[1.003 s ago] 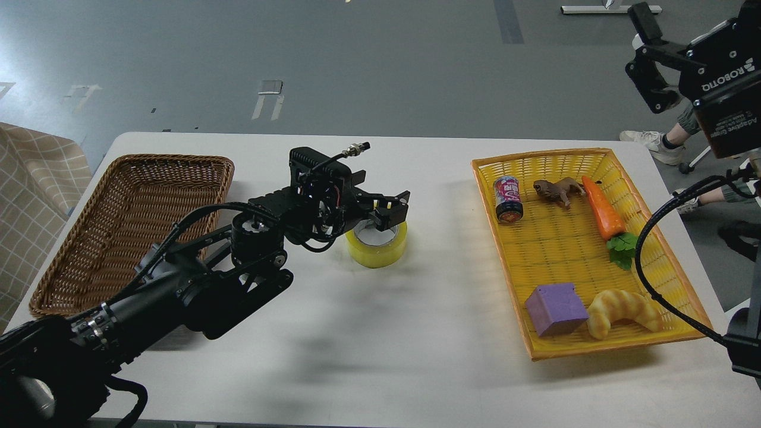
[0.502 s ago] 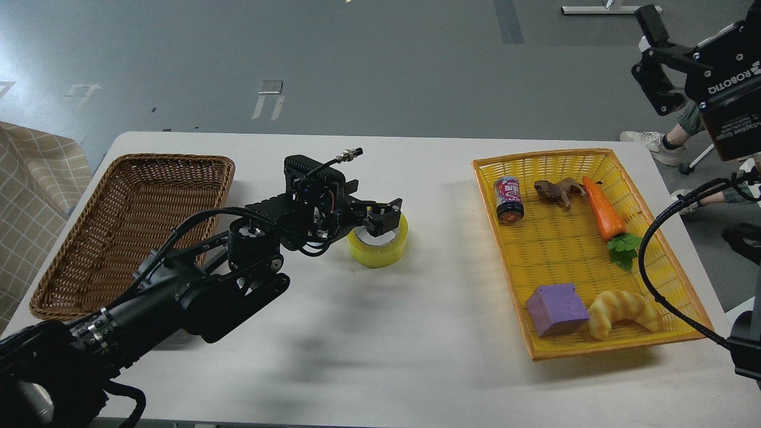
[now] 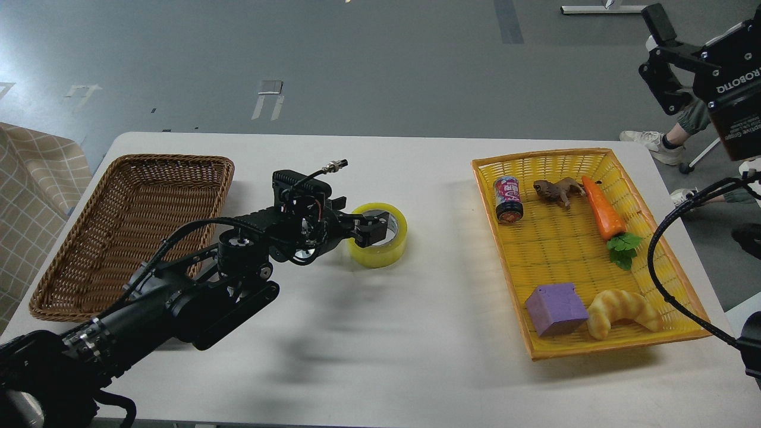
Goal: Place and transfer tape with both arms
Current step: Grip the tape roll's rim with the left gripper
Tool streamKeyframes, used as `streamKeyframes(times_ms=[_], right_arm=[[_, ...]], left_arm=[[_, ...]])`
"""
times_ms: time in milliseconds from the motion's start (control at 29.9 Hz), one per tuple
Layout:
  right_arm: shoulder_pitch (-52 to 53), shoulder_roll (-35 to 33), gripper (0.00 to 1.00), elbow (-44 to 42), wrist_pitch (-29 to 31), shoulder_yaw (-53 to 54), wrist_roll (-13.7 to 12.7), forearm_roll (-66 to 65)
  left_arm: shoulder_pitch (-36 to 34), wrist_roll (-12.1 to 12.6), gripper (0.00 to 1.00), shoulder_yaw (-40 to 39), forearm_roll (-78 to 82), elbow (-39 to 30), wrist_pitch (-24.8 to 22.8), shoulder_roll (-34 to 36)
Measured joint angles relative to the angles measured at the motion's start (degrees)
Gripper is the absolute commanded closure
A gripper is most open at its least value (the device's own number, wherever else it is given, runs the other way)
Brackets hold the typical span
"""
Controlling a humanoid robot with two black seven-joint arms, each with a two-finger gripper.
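On the table (image 3: 416, 356), a wicker basket (image 3: 134, 226) sits at the left and a tray (image 3: 594, 249) at the right, with the tape (image 3: 380, 238) between them. In the tray, a can (image 3: 508, 199), an animal figure (image 3: 556, 190) and a carrot (image 3: 603, 208) lie behind a cube (image 3: 556, 309) and what may be a croissant (image 3: 624, 312).

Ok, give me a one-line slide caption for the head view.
Left pincer reaches into the tape roll on the white table, between a wicker basket and a yellow tray of toys.
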Motion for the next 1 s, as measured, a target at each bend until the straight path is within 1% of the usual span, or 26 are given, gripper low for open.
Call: streamKeyframes(times_ms=[167, 435, 669, 1003], right_arm=[[0.0, -0.7, 0.00, 0.0, 0.0, 0.2, 0.0, 0.0], [0.0, -1.9, 0.00, 0.0, 0.0, 0.3, 0.0, -0.1], [-0.8, -3.4, 0.00, 0.0, 0.2, 1.4, 0.0, 0.0], [-2.4, -4.1, 0.00, 0.0, 0.6, 2.6, 0.2, 0.1]], left_arm=[[0.0, -1.3, 0.02, 0.0, -0.2, 0.9, 0.1, 0.1], [0.0, -1.8, 0.02, -0.1, -2.6, 1.5, 0.2, 0.2], [-0.2, -4.8, 0.02, 1.7, -2.7, 4.3, 1.1, -0.2], [-1.3, -5.1, 0.03, 2.9, -2.6, 7.7, 2.0, -0.3]])
